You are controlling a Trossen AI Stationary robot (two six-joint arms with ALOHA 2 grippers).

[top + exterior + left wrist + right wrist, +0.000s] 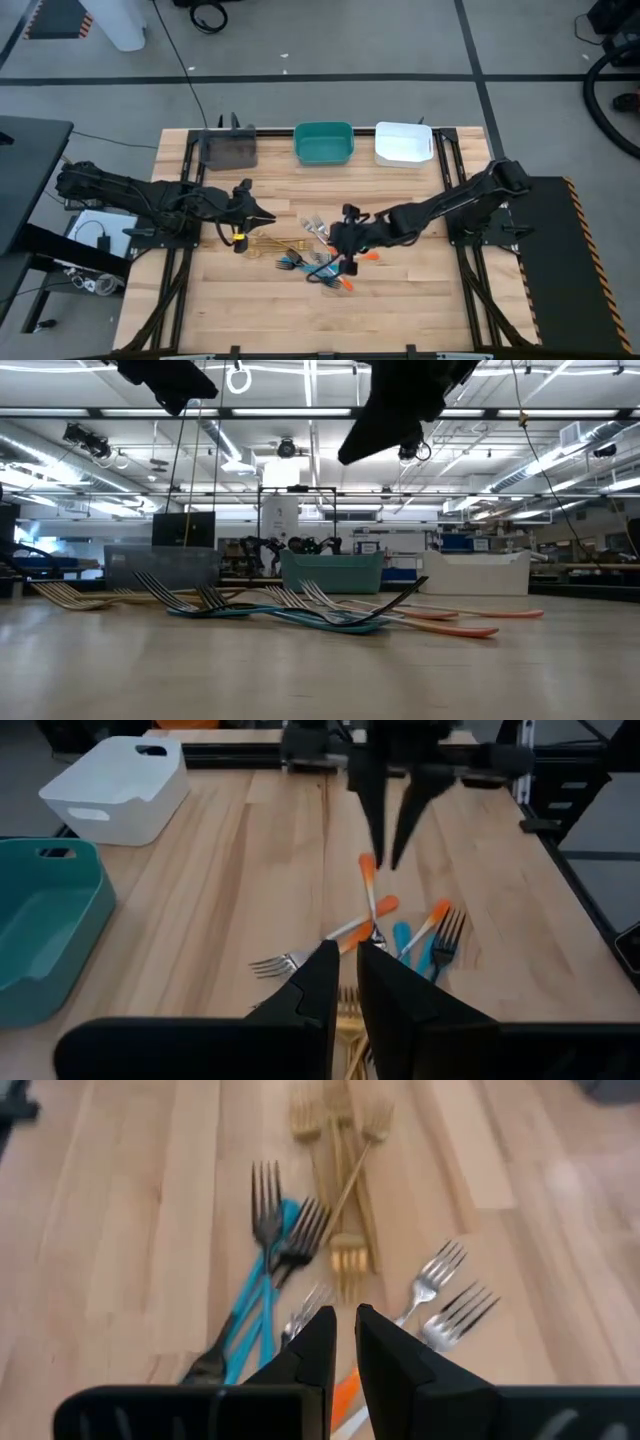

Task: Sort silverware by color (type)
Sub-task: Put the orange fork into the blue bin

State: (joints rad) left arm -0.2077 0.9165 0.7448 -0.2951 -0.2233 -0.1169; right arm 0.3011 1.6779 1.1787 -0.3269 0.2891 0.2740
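Overhead, the right gripper point(345, 243) hangs with jaws nearly pressed together, holding nothing, above the silverware point(318, 258) heaped mid-desk point(400, 310). Beside it, the left gripper point(256, 214) hovers over the gold forks point(340, 1140), jaws likewise narrow and empty. Three bins line the far edge.

Scattered silverware point(318, 256) between left claw point(262, 215) and right claw point(340, 243).

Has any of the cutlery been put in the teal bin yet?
No, the teal bin looks empty from above; the forks lie piled on the table.
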